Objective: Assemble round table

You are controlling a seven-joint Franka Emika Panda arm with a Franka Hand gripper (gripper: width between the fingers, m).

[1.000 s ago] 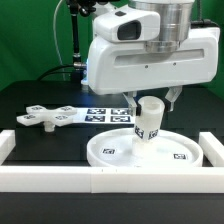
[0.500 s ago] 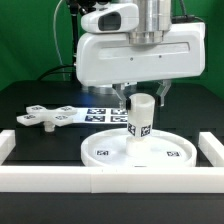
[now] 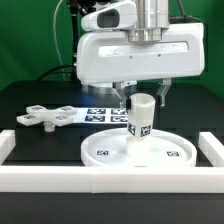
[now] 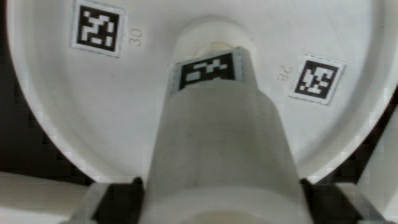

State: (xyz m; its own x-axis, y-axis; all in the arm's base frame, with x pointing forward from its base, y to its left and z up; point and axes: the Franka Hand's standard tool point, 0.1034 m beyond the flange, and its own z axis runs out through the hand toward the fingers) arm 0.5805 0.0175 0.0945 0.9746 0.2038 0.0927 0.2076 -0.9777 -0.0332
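Note:
The white post (image 3: 140,120) stands nearly upright on the middle of the large rimmed round disc (image 3: 172,152). My gripper (image 3: 143,100) comes straight down over the post's top, one finger on each side, shut on it. In the wrist view the post (image 4: 222,130) fills the space between the gripper's (image 4: 217,200) dark pads (image 4: 118,200), with the tagged disc (image 4: 71,100) beneath. The flat cross-shaped piece (image 3: 45,117) lies loose on the black table at the exterior view's left.
The marker board (image 3: 100,113) lies behind the disc. White border rails (image 3: 110,180) run along the table's front and both sides. The arm's large white body hangs over the disc's far half.
Since one second ago the arm has shifted toward the exterior view's left and the post has gone from leaning to nearly upright. Nothing has moved in the last half second.

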